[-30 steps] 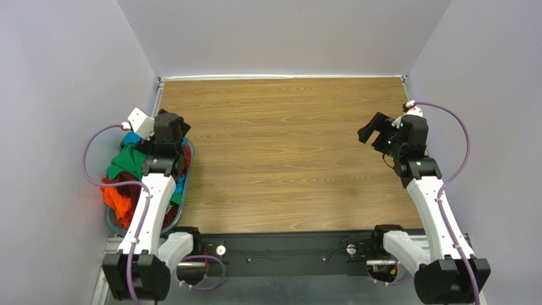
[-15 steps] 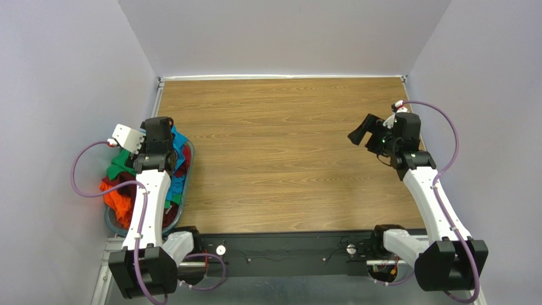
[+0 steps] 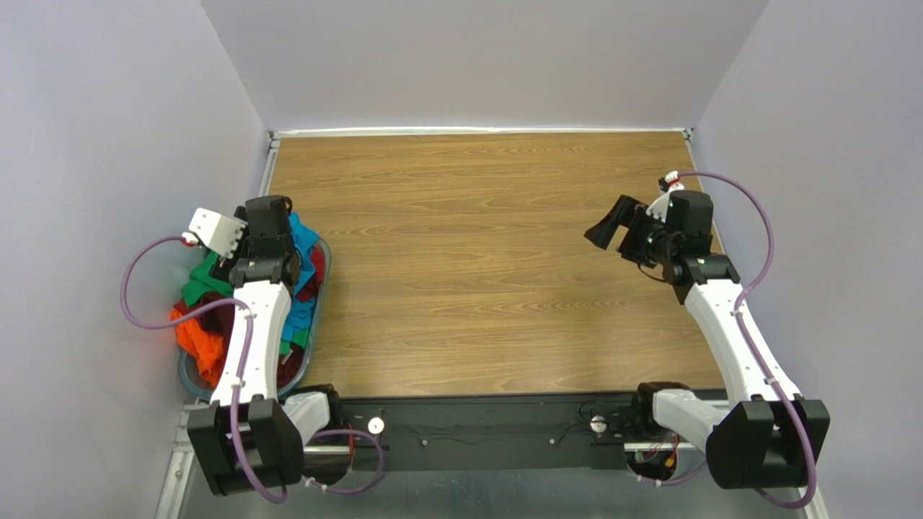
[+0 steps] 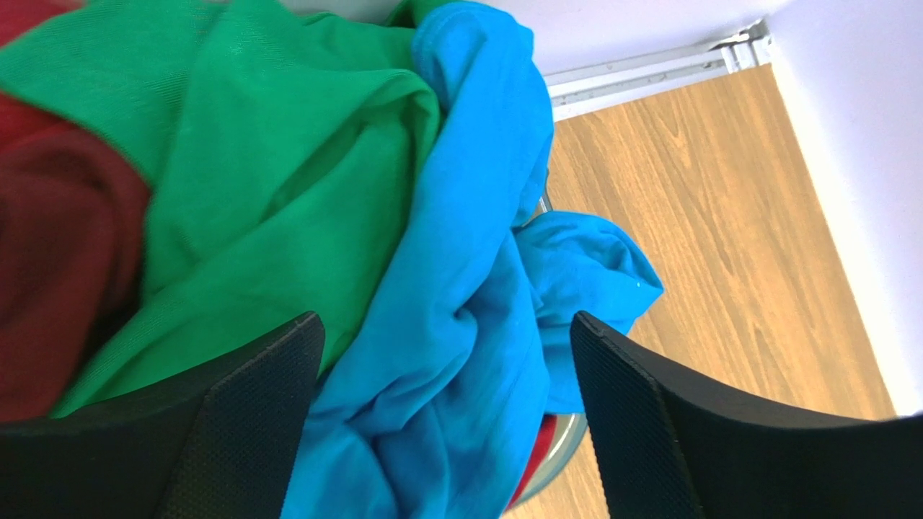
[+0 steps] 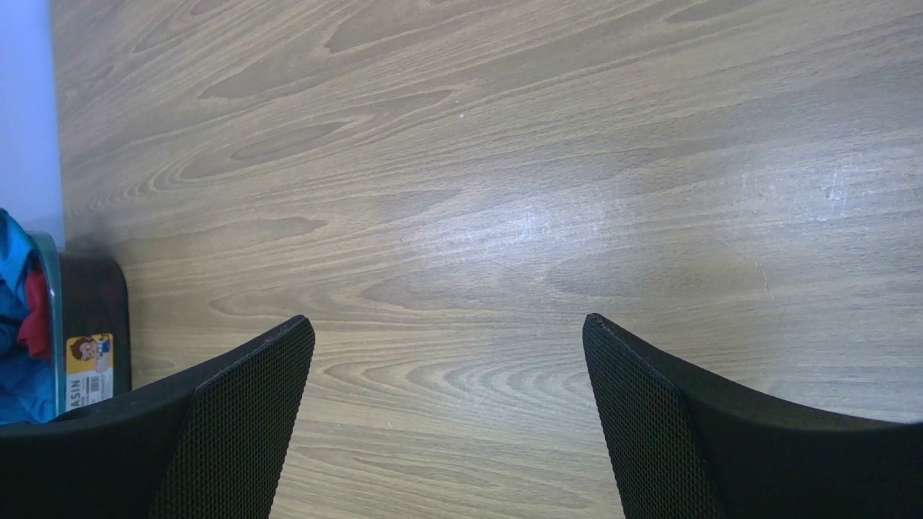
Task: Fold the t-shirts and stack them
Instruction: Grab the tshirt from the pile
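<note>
1. The t-shirts (image 3: 211,290) lie crumpled together in a round plastic basket (image 3: 322,283) at the left edge of the desk (image 3: 477,270). None is laid out or folded yet.
2. On top sit the teal-blue t-shirt (image 4: 466,324) and the green t-shirt (image 4: 249,184). The dark red t-shirt (image 4: 54,270) lies beside them, and the orange t-shirt (image 3: 200,337) is nearer the front edge.
3. The left claw (image 4: 444,324) hangs over the heap with its fingers spread wide and nothing in them. The teal-blue cloth lies right below the gap; whether it touches them I cannot tell.
4. The right claw (image 5: 447,324) is likewise wide apart and empty, above bare wood near the right edge.
5. The step in hand looks like picking the first shirt. The next move probably calls for lowering onto the teal-blue folds and pinching a single layer. That shirt must then be lifted free of the green one and carried to the middle of the desk.
</note>
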Motion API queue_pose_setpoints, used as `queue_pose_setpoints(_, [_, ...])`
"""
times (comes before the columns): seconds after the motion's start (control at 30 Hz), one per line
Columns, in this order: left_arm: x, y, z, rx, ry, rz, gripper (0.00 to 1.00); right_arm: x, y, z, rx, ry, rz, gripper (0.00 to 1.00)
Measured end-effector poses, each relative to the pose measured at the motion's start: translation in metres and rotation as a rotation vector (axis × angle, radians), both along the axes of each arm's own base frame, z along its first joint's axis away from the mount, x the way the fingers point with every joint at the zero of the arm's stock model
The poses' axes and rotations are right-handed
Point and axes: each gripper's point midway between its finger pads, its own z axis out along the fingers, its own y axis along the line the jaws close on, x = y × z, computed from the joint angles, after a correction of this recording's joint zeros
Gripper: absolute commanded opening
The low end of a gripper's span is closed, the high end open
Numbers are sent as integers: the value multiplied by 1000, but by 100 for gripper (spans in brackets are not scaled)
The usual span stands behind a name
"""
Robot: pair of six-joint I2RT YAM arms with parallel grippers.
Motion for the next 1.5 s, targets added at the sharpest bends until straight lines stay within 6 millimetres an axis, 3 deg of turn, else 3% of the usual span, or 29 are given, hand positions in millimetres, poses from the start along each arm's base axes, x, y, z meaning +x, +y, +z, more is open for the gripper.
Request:
queue_pose_setpoints(0.4, [31, 12, -38, 21, 110, -41, 80, 0, -1, 0, -3, -1, -5, 100])
queue_pose_setpoints(0.53, [38, 14, -49, 15, 144, -51, 71, 1, -2, -2, -8, 3, -11, 100])
queue_pose_setpoints(0.67, [40, 15, -57, 13, 176, -56, 55, 1, -3, -2, -9, 5, -13, 100])
queue_pose_setpoints(0.87, [43, 14, -56, 9, 179, -78, 27, 2, -3, -3, -10, 9, -15, 100])
queue_pose_setpoints(1.1, [46, 8, -54, -3, 171, -120, 23, 2, -3, -4, -11, 11, -15, 100])
queue_pose_setpoints(1.13, [46, 8, -52, -3, 165, -124, 15, 2, -3, -4, -11, 10, -15, 100])
queue_pose_setpoints(1.2, [46, 6, -46, -2, 147, -136, 11, 2, -3, -4, -11, 10, -15, 100])
queue_pose_setpoints(1.33, [47, 2, -34, -3, 110, -156, 10, 2, -3, -4, -11, 11, -15, 100])
queue_pose_setpoints(1.43, [47, -1, -26, -4, 85, -174, 0, 2, -3, -4, -11, 11, -15, 100])
queue_pose_setpoints(1.5, [47, -3, -25, -8, 79, -187, 0, 2, -3, -4, -11, 11, -15, 100])
